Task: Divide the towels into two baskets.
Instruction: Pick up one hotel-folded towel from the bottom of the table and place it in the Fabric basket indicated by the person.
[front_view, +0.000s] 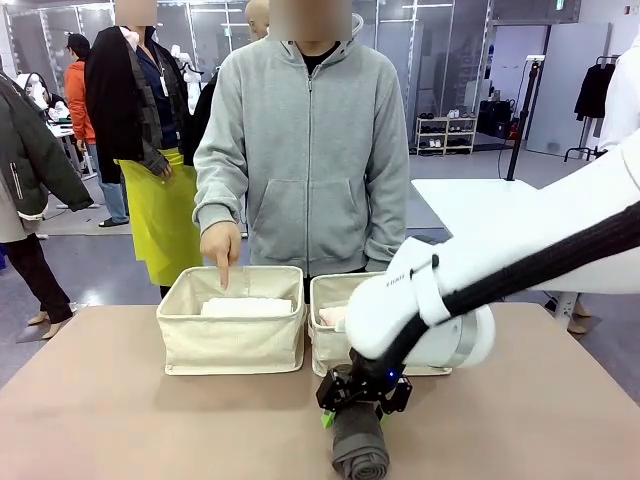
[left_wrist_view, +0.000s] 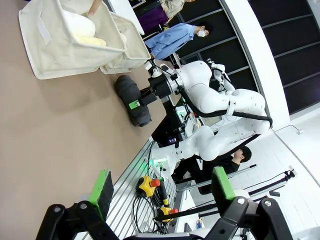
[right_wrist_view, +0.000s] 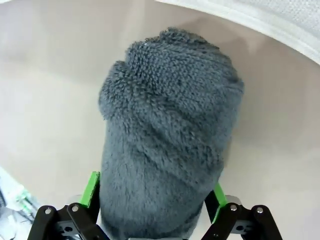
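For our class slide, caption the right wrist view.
Right gripper jaws straddle the dark grey towel lying on the table.

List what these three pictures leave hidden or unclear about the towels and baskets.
- Right basket, front view: the right arm hides most of it; only a pinkish edge shows inside.
- Grey towel, right wrist view: near end cut off by the bottom edge, between the right gripper's pads.
- Left basket, left wrist view: top edge crops it.

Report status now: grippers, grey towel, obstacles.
Left gripper open, idle. Right gripper fingers straddle dark grey towel on table. Person's hand points into left basket.
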